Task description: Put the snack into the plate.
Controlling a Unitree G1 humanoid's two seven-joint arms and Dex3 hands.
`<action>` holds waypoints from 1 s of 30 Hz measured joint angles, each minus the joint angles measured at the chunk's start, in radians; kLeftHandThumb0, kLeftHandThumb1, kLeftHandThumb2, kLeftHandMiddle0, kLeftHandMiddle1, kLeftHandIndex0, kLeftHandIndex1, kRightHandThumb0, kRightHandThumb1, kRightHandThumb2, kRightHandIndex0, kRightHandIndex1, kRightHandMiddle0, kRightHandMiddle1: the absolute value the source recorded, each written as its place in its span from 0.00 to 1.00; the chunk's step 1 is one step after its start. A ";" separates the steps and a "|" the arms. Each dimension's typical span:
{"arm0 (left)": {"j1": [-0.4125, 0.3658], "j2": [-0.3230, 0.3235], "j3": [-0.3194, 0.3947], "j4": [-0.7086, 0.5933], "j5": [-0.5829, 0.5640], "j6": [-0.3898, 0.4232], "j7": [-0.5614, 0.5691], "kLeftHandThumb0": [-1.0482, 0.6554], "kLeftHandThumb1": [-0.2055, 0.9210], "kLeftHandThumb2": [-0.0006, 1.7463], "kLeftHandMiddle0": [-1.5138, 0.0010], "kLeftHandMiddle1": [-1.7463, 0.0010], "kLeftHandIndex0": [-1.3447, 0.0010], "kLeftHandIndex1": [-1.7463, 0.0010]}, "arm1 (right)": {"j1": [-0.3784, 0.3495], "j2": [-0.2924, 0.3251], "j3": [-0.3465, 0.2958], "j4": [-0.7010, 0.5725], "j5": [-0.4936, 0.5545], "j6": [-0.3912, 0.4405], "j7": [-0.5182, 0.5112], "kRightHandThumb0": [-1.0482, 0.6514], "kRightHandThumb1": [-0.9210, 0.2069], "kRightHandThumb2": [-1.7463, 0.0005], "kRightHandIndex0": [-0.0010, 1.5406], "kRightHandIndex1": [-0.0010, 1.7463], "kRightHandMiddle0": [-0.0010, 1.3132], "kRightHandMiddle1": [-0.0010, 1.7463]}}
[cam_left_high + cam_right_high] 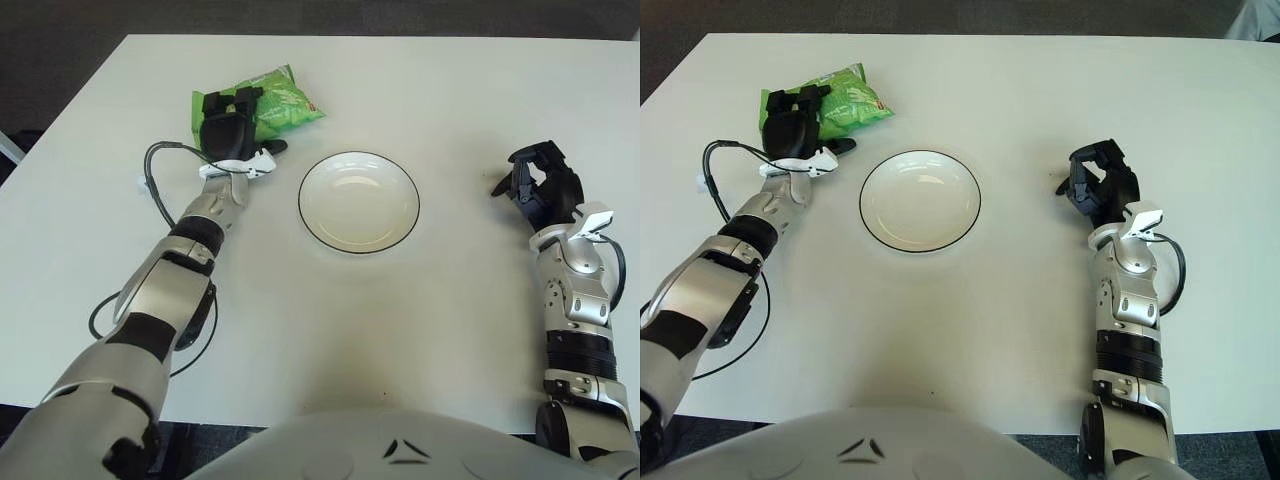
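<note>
- Left hand is curled down over the near end of the green snack bag, fingers clamped on it.
- Snack bag sits toward the table's far left corner, apart from the plate.
- Plate, white with a dark rim, sits mid-table.
- Right hand shows right of the plate, fingers curled, holding nothing.

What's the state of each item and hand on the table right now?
snack bag: sealed, lying on the table left of the plate, not yet in it
plate: upright, holds nothing
left hand: on the bag's left end, fingers curled over it
right hand: right of the plate, curled, holding nothing
table: white, carries everything
</note>
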State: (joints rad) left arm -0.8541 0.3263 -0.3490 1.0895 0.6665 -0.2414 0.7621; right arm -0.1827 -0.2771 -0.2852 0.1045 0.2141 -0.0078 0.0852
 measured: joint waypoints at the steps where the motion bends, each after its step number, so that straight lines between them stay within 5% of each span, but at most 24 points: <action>1: 0.001 0.001 0.000 -0.001 0.000 -0.006 0.002 0.38 0.97 0.13 0.80 0.08 0.64 0.25 | 0.000 0.000 0.000 0.000 0.000 0.000 0.000 0.40 0.13 0.59 0.44 1.00 0.23 1.00; 3: 0.002 0.003 0.001 -0.001 -0.003 -0.020 0.010 0.39 0.84 0.34 0.76 0.03 0.68 0.12 | 0.000 0.000 0.000 0.000 0.000 0.000 0.000 0.40 0.13 0.59 0.45 1.00 0.23 1.00; 9: 0.002 0.008 -0.001 0.009 -0.008 -0.056 0.057 0.39 0.70 0.55 0.63 0.00 0.69 0.01 | -0.001 0.000 0.000 0.000 0.000 0.001 0.000 0.40 0.13 0.59 0.45 1.00 0.23 1.00; 22: -0.002 0.024 -0.038 0.021 0.020 -0.101 0.144 0.38 0.64 0.60 0.53 0.00 0.67 0.00 | -0.001 0.000 0.001 0.000 0.000 0.002 0.000 0.40 0.14 0.59 0.45 1.00 0.23 0.99; 30: 0.000 0.056 -0.076 0.026 0.054 -0.205 0.204 0.38 0.62 0.62 0.52 0.00 0.66 0.00 | -0.002 0.000 0.001 0.000 0.000 0.002 0.000 0.40 0.14 0.59 0.45 1.00 0.24 0.99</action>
State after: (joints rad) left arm -0.8542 0.3822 -0.4251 1.1159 0.7206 -0.4466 0.9658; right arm -0.1844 -0.2769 -0.2838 0.1047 0.2138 -0.0062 0.0852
